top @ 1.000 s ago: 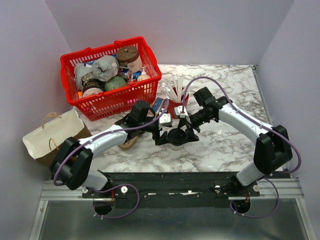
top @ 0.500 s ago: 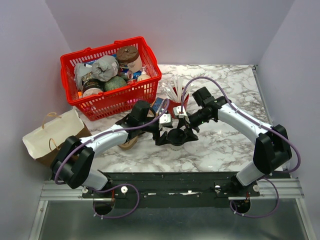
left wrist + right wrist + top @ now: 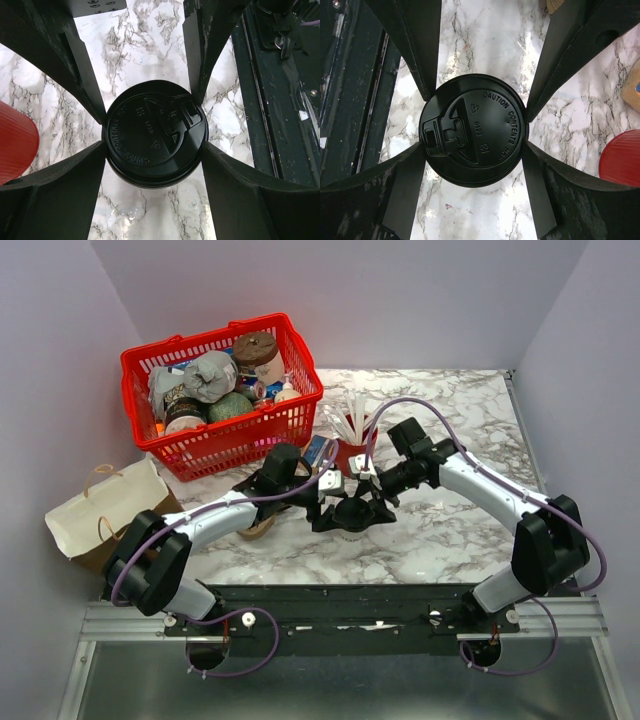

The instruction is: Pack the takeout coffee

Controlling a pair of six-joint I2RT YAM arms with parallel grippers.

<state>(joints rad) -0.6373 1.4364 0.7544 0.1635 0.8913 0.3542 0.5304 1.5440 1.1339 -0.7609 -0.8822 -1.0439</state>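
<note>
**Coffee** (image 3: pixel 352 512): upright on the table (image 3: pixel 450 530), just on the near side of the red cup (image 3: pixel 352 452) and apart from it. The black lid (image 3: pixel 155 131) is seated. A cream wall shows below it in the top view.

**Left gripper** (image 3: pixel 154 146): reaches in from the left of the red cup and sits over the coffee. Its jaws are spread wide. Both fingers (image 3: pixel 60 200) lie at opposite sides of the lid's rim, closing on the coffee.

**Right gripper** (image 3: pixel 473 147): reaches in from the right of the red cup, over the same coffee. Its jaws are likewise wide, with the fingers (image 3: pixel 570 200) at the lid's rim, closing on it. The four fingers ring the lid crosswise.

**Cutlery** (image 3: pixel 350 418): white, standing in the red cup.

**Basket** (image 3: pixel 215 340): red and full, behind and left of the red cup.

**Bag** (image 3: pixel 105 510): paper, well left of the red cup and nearer.
</note>
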